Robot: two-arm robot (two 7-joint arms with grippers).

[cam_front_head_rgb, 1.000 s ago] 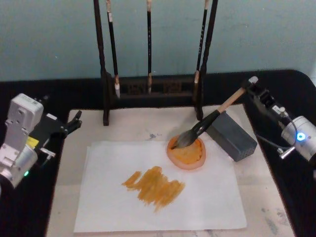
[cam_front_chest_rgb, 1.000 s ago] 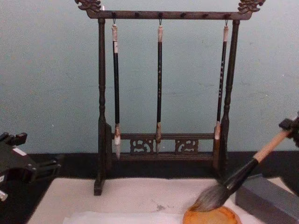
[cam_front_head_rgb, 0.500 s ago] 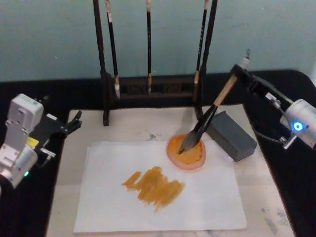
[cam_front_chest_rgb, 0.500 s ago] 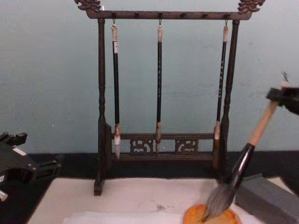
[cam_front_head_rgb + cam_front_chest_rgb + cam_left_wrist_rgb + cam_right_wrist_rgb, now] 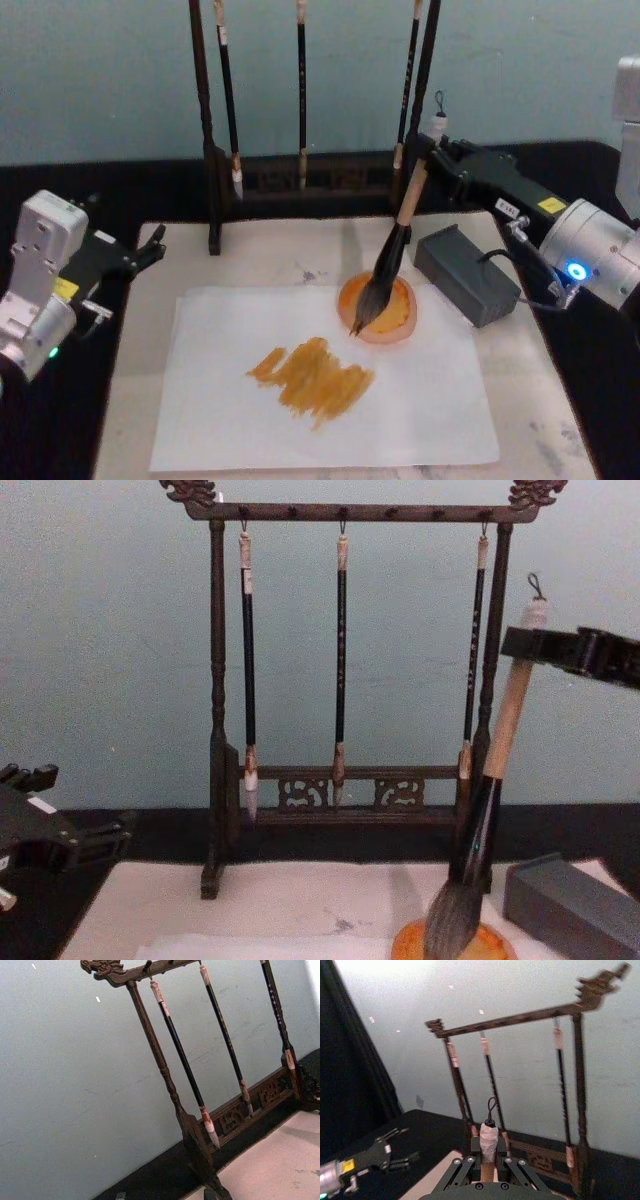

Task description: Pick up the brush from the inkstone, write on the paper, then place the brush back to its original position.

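My right gripper [image 5: 428, 152] is shut on the top of the brush [image 5: 392, 250], just under its white end cap [image 5: 488, 1136]. The brush stands nearly upright, and its grey bristles [image 5: 452, 920] hang down onto the orange dish [image 5: 380, 310]. The grey inkstone block [image 5: 467, 274] lies just right of the dish, apart from the brush. The white paper [image 5: 320, 385] lies on the cream mat and carries a patch of orange strokes [image 5: 312, 375]. My left gripper [image 5: 152, 244] stays parked at the table's left edge, open and holding nothing.
A dark wooden rack [image 5: 350, 660] with three slim hanging brushes stands at the back of the mat, close behind the held brush. The cream mat [image 5: 270, 255] lies on a black tabletop. A cable [image 5: 525, 275] runs from my right arm near the inkstone.
The brush has swung from leaning on the inkstone to nearly upright. My right gripper rose and moved left with the handle's top. The bristles stayed at the orange dish.
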